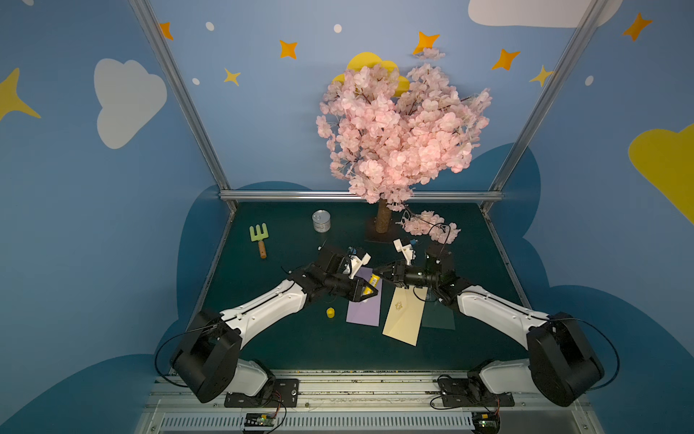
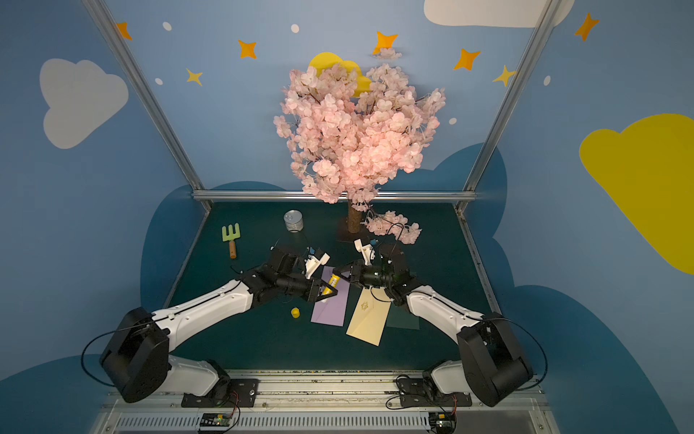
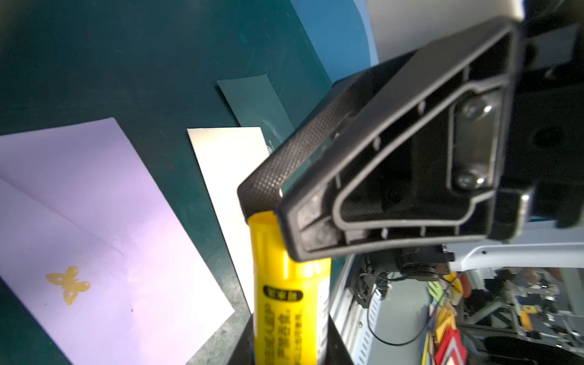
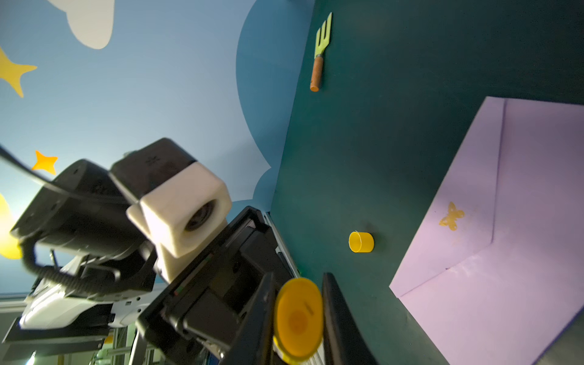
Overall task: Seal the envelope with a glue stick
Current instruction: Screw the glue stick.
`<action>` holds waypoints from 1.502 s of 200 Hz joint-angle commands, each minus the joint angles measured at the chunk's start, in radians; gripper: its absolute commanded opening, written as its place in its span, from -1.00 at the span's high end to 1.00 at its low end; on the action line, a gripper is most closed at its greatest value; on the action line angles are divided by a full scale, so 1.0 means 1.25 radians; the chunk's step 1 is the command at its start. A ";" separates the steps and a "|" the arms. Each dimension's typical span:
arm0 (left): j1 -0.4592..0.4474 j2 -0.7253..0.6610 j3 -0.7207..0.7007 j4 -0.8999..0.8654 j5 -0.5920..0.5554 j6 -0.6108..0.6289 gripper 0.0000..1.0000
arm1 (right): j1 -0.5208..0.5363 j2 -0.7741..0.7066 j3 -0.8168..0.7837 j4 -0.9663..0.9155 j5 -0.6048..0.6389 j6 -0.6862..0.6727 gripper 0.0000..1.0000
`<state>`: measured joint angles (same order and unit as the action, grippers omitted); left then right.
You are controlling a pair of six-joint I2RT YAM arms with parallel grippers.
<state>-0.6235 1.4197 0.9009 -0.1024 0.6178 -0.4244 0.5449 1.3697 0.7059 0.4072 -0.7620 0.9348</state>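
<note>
A toy garden fork point(image 1: 259, 236) and a tin can point(image 1: 321, 221) lay unused toward the far left of the green desk point(image 1: 300, 349), well apart from the work. Nearer the middle, the left gripper point(image 1: 366, 290) was closed narrowly around the barrel of the glue stick point(image 1: 374, 279). It held the stick tilted in the air over the far end of the purple envelope point(image 1: 364, 312), apparently to steady it for the other arm. The stick's yellow cap point(image 1: 330, 312) lay on the desk near that envelope's left edge, off and out of the way, so uncapping looked done. From the right, the right gripper point(image 1: 378, 273) was clamped tight on the stick's free end. Its wrist view showed both fingers point(image 4: 336, 316) pressed against a round yellow end face. The left wrist view showed ribbing there, suggesting a grip for twisting the glue out, though which end it was could not be told. No glue had visibly reached the purple envelope, whose butterfly-marked flap lay flat. To its right lay a cream envelope point(image 1: 403, 315), its edge against a dark green sheet point(image 1: 437, 319). A pink blossom tree point(image 1: 402, 124) stood behind as scenery.
</note>
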 commanded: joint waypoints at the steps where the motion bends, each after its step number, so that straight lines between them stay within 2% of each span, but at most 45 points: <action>1: 0.047 -0.028 0.003 0.063 0.100 -0.053 0.94 | 0.010 -0.050 -0.024 0.155 -0.165 -0.029 0.82; 17: 0.074 -0.042 0.000 0.105 0.185 -0.089 0.95 | 0.010 -0.071 -0.053 0.217 -0.221 -0.035 0.82; 40: 0.090 -0.058 -0.010 0.197 0.307 -0.150 0.95 | 0.009 -0.089 -0.086 0.389 -0.278 -0.004 0.82; 61: 0.093 -0.068 -0.027 0.310 0.394 -0.228 0.95 | 0.006 -0.075 -0.103 0.593 -0.317 0.077 0.82; 79: 0.093 -0.073 -0.041 0.388 0.437 -0.290 0.95 | 0.005 -0.042 -0.109 0.798 -0.336 0.192 0.78; 94: 0.091 -0.073 -0.050 0.435 0.453 -0.326 0.95 | 0.008 -0.026 -0.091 0.800 -0.351 0.216 0.63; 106: 0.094 -0.075 -0.048 0.408 0.442 -0.308 0.95 | 0.003 -0.019 -0.083 0.799 -0.342 0.223 0.35; 121: 0.094 -0.085 -0.033 0.301 0.401 -0.236 0.95 | -0.022 -0.016 -0.074 0.751 -0.302 0.243 0.12; 136: 0.090 -0.098 -0.015 0.185 0.335 -0.146 0.95 | -0.045 -0.027 -0.065 0.619 -0.249 0.228 0.03; 171: 0.075 -0.104 -0.011 0.079 0.185 -0.051 0.95 | -0.035 -0.099 0.019 0.066 -0.119 0.019 -0.07; 198: 0.050 -0.083 0.006 0.021 0.098 -0.004 0.95 | -0.020 -0.103 0.072 -0.137 -0.033 -0.056 -0.17; 218: 0.028 -0.065 0.020 0.005 0.055 0.014 0.95 | -0.004 -0.083 0.091 -0.203 0.021 -0.084 -0.23; 251: 0.006 -0.051 0.026 0.005 0.024 0.018 0.95 | 0.018 -0.052 0.087 -0.204 0.080 -0.070 -0.24; 260: 0.002 -0.048 0.025 0.008 0.021 0.017 0.95 | 0.020 -0.044 0.083 -0.184 0.081 -0.059 -0.18; 286: -0.001 -0.041 0.024 0.004 0.018 0.017 0.95 | 0.023 -0.035 0.076 -0.147 0.080 -0.033 0.14; 300: -0.001 -0.039 0.024 0.003 0.022 0.015 0.94 | 0.023 -0.036 0.076 -0.142 0.076 -0.032 0.22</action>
<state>-0.6224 1.3666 0.9092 -0.0944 0.6498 -0.4263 0.5697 1.3193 0.8001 0.2104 -0.6876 0.8917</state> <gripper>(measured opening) 0.262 0.419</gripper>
